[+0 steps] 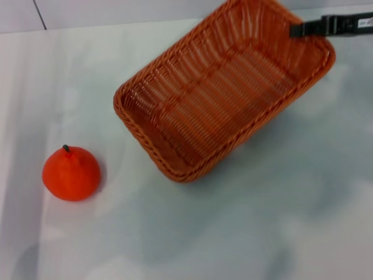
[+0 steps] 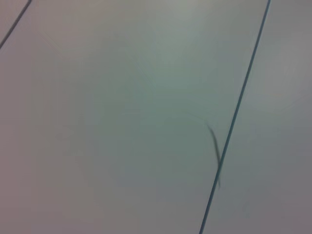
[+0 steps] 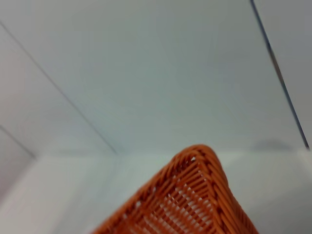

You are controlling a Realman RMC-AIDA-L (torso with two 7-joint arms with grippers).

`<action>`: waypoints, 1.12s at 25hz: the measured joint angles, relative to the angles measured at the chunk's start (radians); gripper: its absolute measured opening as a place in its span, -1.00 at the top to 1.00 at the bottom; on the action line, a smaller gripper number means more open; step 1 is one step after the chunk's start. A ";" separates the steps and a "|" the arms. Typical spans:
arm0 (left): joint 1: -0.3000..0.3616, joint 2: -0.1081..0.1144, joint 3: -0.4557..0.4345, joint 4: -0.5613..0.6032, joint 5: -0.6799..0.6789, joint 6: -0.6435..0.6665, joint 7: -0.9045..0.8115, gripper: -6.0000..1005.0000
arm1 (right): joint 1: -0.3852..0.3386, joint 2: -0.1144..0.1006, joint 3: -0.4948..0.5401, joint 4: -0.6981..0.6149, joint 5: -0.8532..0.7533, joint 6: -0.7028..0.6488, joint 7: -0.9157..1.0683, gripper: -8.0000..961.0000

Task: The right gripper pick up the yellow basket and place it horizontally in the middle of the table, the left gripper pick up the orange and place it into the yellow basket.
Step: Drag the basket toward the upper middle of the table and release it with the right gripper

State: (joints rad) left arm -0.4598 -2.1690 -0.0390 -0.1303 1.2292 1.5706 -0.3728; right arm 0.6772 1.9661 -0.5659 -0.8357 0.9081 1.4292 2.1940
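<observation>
Wicker yellow basket [image 1: 224, 87], empty, sits skewed toward the table's [image 1: 303, 233] far right corner; looks light and stiff, braided rim the likely hold. Right pincer [image 1: 296, 29] at its far rim, gripping it. Orange [image 1: 71, 173] near left edge, firm, smooth; left pincer unseen.

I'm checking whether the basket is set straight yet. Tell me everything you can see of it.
The yellow basket is a rectangular woven wicker tray, orange-brown, with a braided rim, sloping sides and an empty ribbed floor. It sits open side up but skewed diagonally on the table, one corner toward the orange, which lies apart from it. The right gripper is at its far corner rim; the right wrist view shows that corner close up.
</observation>
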 joint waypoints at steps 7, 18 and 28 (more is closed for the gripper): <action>-0.013 0.001 -0.007 0.000 0.001 -0.008 0.000 -0.35 | -0.042 0.002 0.024 0.039 0.169 0.004 -0.026 0.57; -0.023 0.003 -0.009 0.008 0.000 -0.026 0.000 -0.36 | -0.046 0.026 0.076 0.246 0.337 -0.074 -0.108 0.56; -0.028 0.003 -0.024 0.009 -0.001 -0.035 0.000 -0.36 | -0.058 0.110 0.081 0.400 0.433 -0.221 -0.186 0.55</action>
State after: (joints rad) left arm -0.4882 -2.1659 -0.0626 -0.1210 1.2286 1.5354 -0.3727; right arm 0.6188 2.0763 -0.4850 -0.4357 1.3407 1.2079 2.0083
